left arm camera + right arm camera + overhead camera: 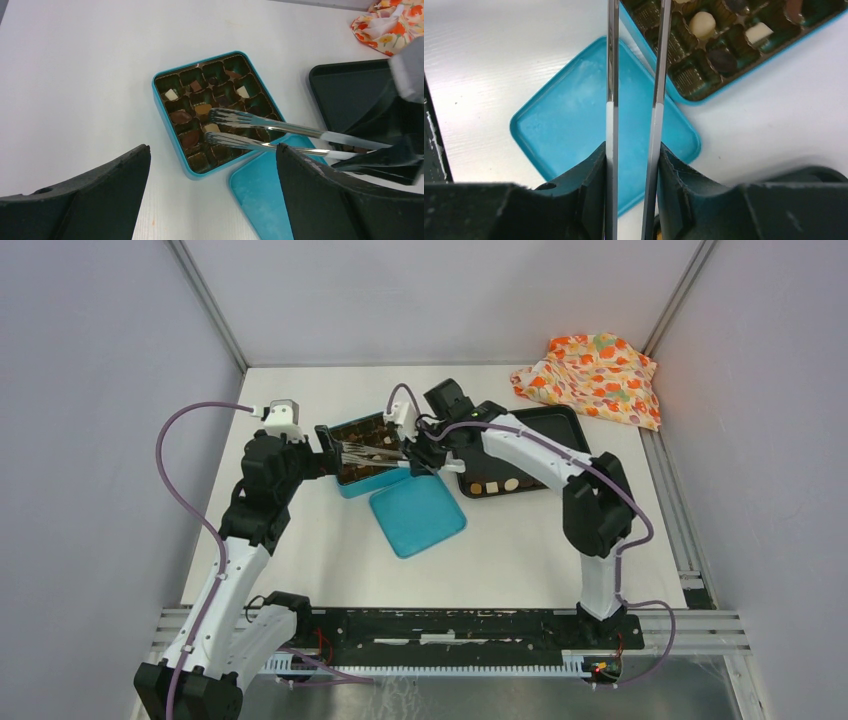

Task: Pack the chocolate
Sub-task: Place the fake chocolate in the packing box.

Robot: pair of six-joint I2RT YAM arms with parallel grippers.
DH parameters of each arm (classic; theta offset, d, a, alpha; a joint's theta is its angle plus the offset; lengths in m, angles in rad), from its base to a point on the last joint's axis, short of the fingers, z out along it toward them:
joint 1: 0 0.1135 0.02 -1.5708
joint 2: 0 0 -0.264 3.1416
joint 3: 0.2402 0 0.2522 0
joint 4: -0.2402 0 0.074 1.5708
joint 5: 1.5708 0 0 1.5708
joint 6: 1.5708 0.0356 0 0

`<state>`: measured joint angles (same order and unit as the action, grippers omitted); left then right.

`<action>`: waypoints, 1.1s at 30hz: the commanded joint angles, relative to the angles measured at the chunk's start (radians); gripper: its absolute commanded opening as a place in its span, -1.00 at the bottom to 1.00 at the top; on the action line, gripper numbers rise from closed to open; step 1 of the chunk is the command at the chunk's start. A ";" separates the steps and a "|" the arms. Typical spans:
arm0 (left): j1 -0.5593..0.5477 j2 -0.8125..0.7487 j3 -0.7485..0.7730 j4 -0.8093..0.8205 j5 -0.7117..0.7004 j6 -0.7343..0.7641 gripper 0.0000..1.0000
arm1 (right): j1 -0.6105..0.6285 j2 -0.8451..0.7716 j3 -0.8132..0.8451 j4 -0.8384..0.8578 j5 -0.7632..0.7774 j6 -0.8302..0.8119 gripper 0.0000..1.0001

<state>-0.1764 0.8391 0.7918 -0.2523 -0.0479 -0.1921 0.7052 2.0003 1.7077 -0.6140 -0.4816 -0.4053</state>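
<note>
Right gripper [631, 165] clamped on tongs [612, 75], tips over chocolate [202, 108] in box [167, 125]; left gripper [212, 149] spread wide, empty.

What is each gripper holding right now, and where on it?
The right gripper squeezes the metal tongs by their two arms, well back from the toothed tips. The left gripper is open and holds nothing.

White table [300, 540], teal box [352, 490] near the middle with its lid [418, 515] flat beside it. Black tray [545, 425] to the right, orange flowery cloth [590, 378] in the far corner.
</note>
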 commanded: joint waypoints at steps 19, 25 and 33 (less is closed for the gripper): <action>0.002 0.216 0.060 -0.006 -0.054 -0.094 1.00 | -0.423 -0.666 -0.719 0.346 -0.305 0.061 -0.19; 0.013 0.542 0.237 -0.165 -0.007 -0.194 0.79 | -0.435 -0.704 -0.755 0.373 -0.339 0.072 -0.19; 0.080 0.788 0.384 -0.216 -0.099 -0.173 0.15 | -0.435 -0.727 -0.761 0.368 -0.356 0.066 -0.19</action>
<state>-0.1314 1.5772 1.0985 -0.4236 -0.0849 -0.3298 0.2726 1.3224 0.9478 -0.3027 -0.7898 -0.3412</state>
